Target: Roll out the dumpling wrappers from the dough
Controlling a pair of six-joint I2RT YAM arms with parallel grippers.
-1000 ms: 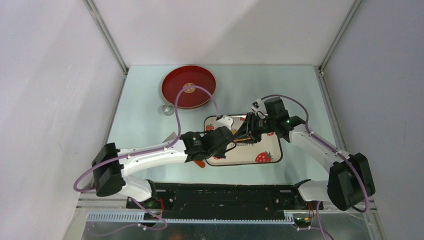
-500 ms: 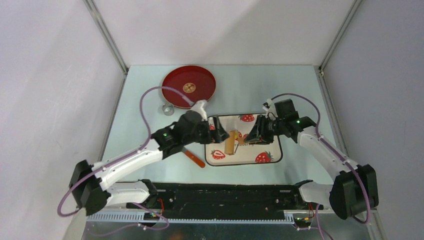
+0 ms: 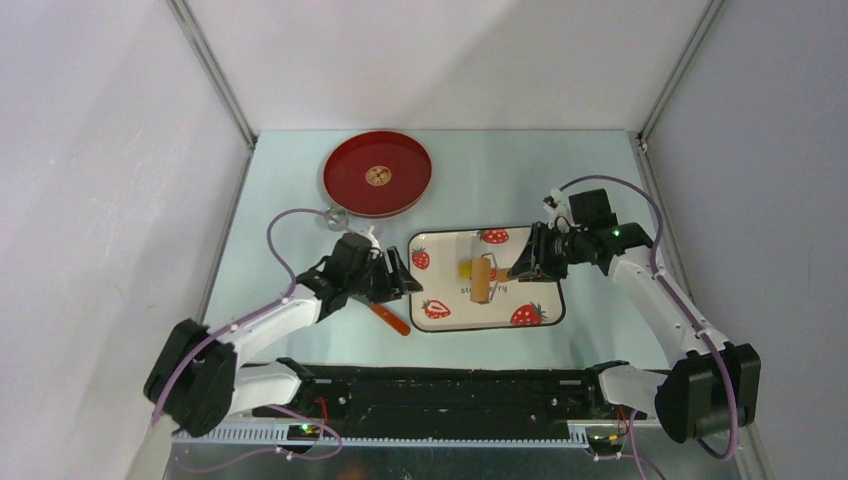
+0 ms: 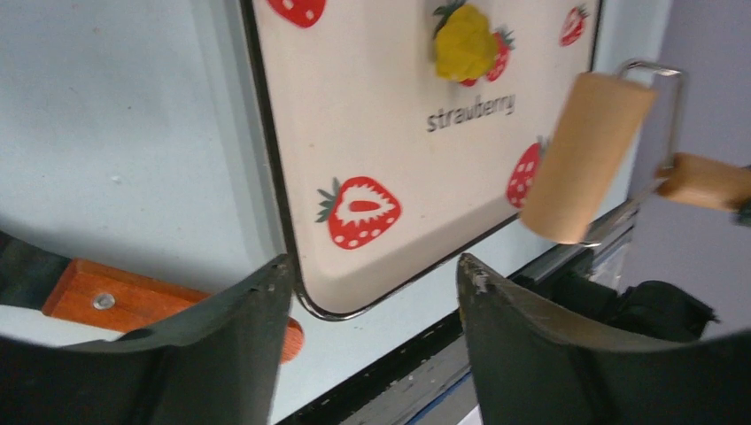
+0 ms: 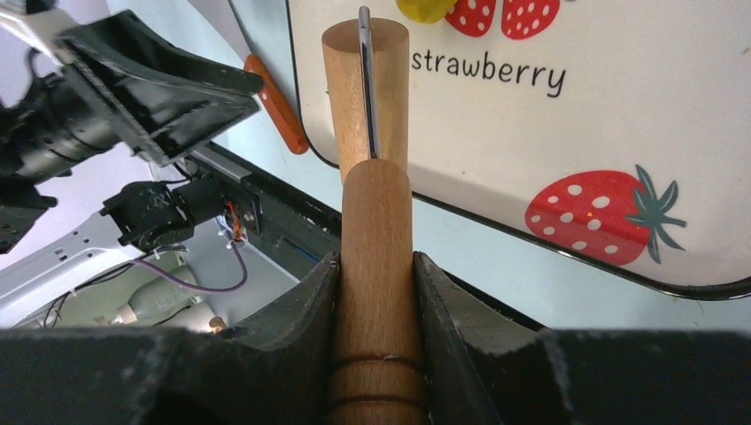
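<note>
Left tool point(image 4: 374, 266) hangs open and empty over the left edge of the tray point(image 3: 545, 318), clear of the dough. Dough point(image 3: 465, 268), an unflattened yellow lump, sits mid-tray, just beside the wooden roller point(image 3: 482, 280), whose handle the right tool point(image 5: 375, 266) clamps. To roll well, I'd lower the roller level onto the lump and press evenly, so it spreads thin rather than skidding aside.

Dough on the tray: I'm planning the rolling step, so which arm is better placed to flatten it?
Right. The right gripper is shut on the roller, which is beside the dough on the tray. The left gripper is open and empty, off the tray's edge.
</note>
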